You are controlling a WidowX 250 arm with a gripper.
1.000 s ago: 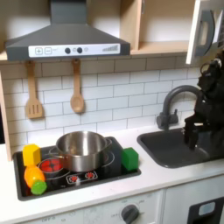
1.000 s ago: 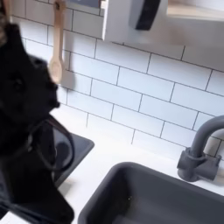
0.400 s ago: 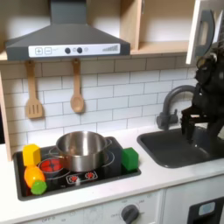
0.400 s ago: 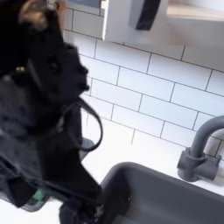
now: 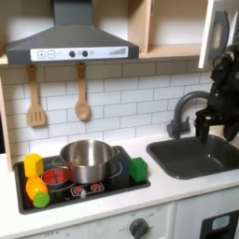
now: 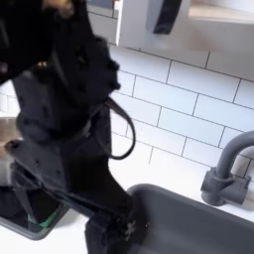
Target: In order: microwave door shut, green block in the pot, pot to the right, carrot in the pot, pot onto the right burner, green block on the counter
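The microwave door hangs open at the top right of the first exterior view, and its dark lower edge shows at the top of the second exterior view. The steel pot sits on the black cooktop. The green block stands on the cooktop to the first exterior view's right of the pot. The orange carrot lies at the cooktop's front left. My gripper hangs dark above the sink and below the door. Its jaws are too dark to read. The white counter runs along the front.
A yellow block stands behind the carrot. A grey faucet rises behind the dark sink; both appear as faucet and sink in the second exterior view. Two wooden utensils hang on the tiled wall.
The arm has shifted a little, and the gripper is about as high over the sink as a second ago. In the second exterior view the arm has swung rightward and looms larger. Pot, blocks and carrot are still.
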